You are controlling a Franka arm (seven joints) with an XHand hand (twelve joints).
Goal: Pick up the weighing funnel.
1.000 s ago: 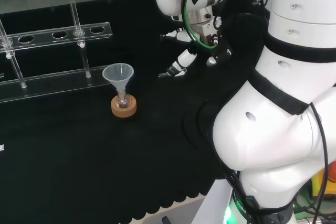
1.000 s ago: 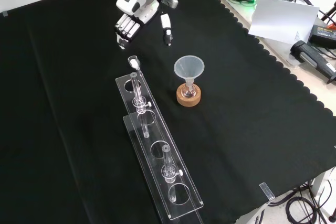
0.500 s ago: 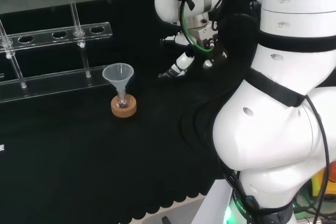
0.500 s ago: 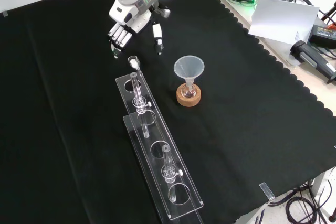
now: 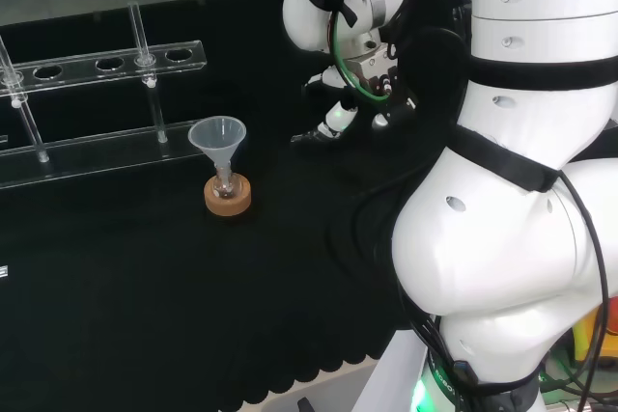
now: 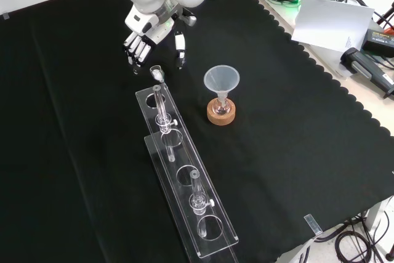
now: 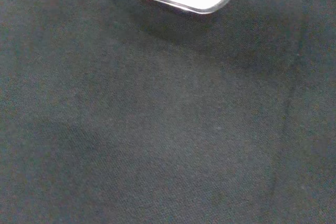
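In the front view your hand (image 6: 146, 26) hangs with fingers and thumb spread apart, holding nothing. The weighing funnel (image 6: 156, 73) lies on the cloth just at its 6 o'clock, by the rack's (image 6: 189, 188) end.

Front view: weighing funnel (image 6: 157, 73) between robot hand (image 6: 143, 36) and rack (image 6: 184, 186).

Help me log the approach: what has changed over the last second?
The hand has moved down the front view and slightly left, closing on the weighing funnel that lies on the cloth. Its fingers and thumb are spread, and it has taken hold of nothing. The weighing funnel, the funnel in its flask and the clear rack stayed put.
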